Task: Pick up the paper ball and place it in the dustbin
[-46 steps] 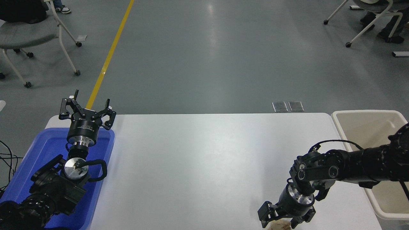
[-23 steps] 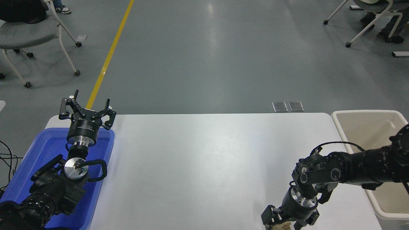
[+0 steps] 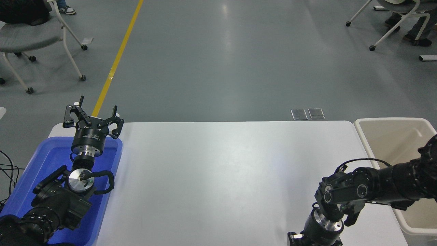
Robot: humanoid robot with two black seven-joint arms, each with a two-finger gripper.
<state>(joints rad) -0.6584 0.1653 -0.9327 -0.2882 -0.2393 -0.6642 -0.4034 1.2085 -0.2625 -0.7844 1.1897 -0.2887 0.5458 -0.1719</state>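
The right claw (image 3: 312, 242) is at the bottom edge of the view, mostly cut off — I cannot tell if it grips. The paper ball is not visible. The dustbin (image 3: 385, 120) stands at the bench's (image 3: 222, 177) right end. The left claw (image 3: 91, 118) is spread wide over the blue tray (image 3: 41, 160).

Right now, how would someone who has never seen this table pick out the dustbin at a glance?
Start at the white table and go to its right edge. The dustbin stands there, a large cream-beige rectangular bin with a thick rounded rim, the right arm reaching across its near part. Its counterpart at the left end is a bright blue tray, so colour alone separates them.
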